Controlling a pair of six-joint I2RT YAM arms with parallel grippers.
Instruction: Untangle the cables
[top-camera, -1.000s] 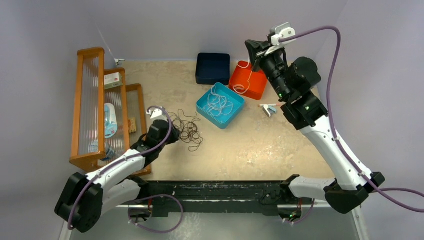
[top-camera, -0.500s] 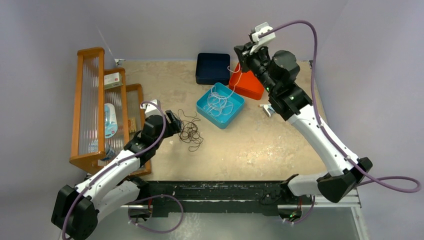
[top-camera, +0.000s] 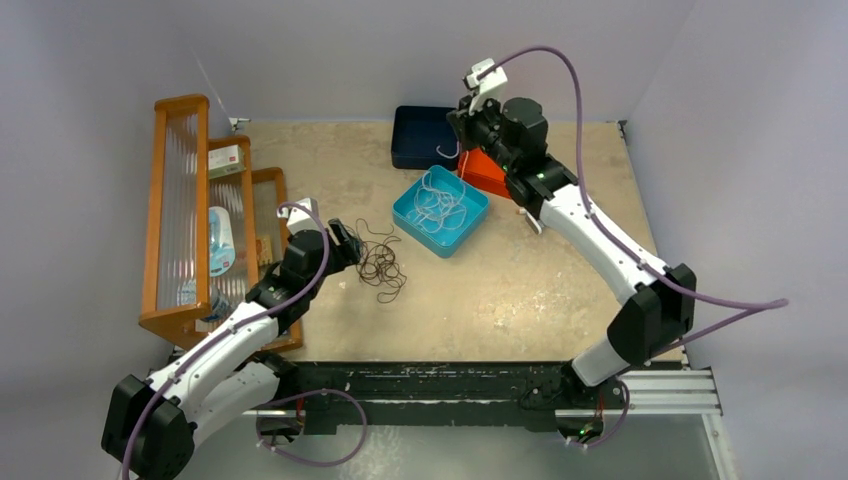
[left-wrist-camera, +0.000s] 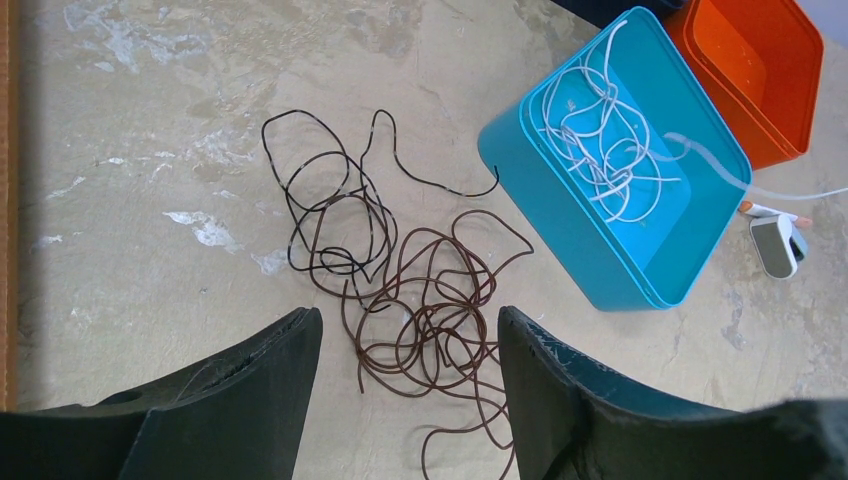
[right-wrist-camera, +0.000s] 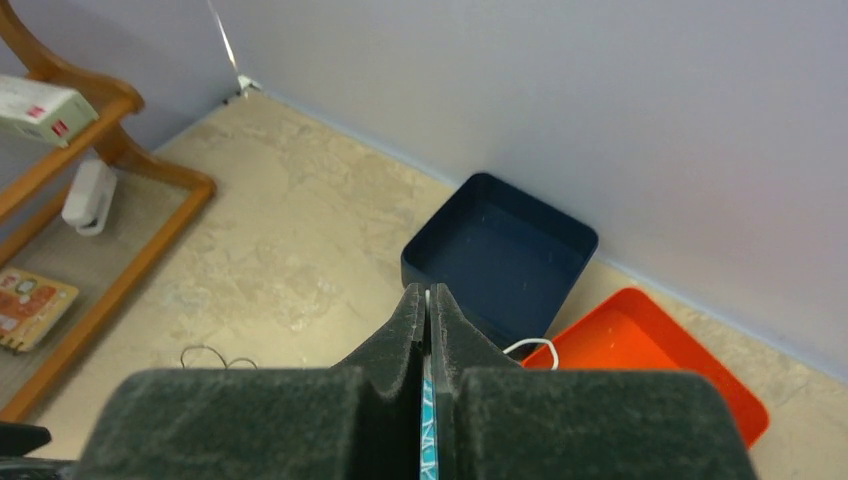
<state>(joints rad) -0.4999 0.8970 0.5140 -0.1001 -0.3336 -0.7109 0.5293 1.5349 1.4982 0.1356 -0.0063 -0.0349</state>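
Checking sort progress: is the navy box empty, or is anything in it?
Empty. The right wrist view looks straight into the navy box; its floor is bare, with nothing inside.

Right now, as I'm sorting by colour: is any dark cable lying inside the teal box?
No: the teal box holds only white cables; the dark cables lie on the table beside it.

Top view: high behind both arm bases (top-camera: 420, 385), looking down over the whole table (top-camera: 560, 290) | Left wrist: close, looking down past its own fingers (left-wrist-camera: 240, 390) | Right wrist: higher up, looking forward beyond its fingers (right-wrist-camera: 390, 350) to the back wall (right-wrist-camera: 600, 100) | Shared: orange tray (top-camera: 488, 178) (left-wrist-camera: 750, 70) (right-wrist-camera: 650, 370) (all three views)
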